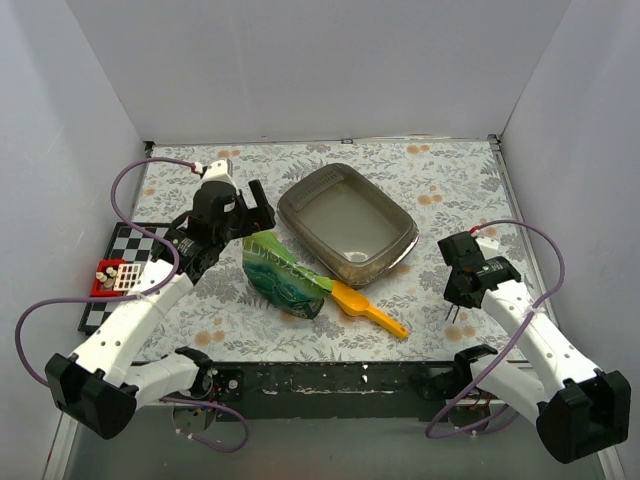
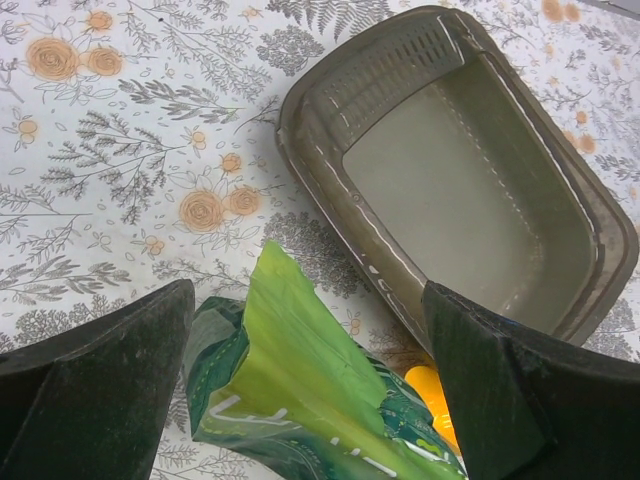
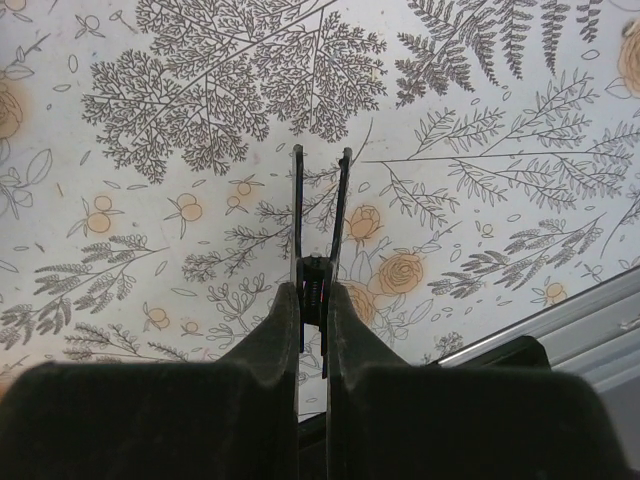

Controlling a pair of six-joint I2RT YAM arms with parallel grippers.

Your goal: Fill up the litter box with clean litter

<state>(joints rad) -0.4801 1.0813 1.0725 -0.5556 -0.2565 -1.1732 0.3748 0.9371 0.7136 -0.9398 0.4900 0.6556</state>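
The left gripper [image 2: 306, 288] stands wide, with nothing held between its fingers [image 2: 100, 390]. Below the gap lies the crumpled open end of a green bag [image 2: 300, 390]; whether the fingers touch the bag cannot be told. Just ahead of this gripper and a little to its right sits the litter box [image 2: 330, 110], flat on the flowered tablecloth [image 2: 120, 150], with one long side close to the bag. The box floor looks smooth and pale grey, and whether any clean litter lies on it cannot be told. By the inner face of the gripper's right finger a bit of yellow scoop [image 2: 428, 388] shows, lying just beyond the bag on the near side of the box. The right gripper [image 3: 321, 160] is narrow, its fingers shut on a small tool with two thin prongs. It points down at bare tablecloth, with the box well off to its left and the scoop's handle nearer on that same side.
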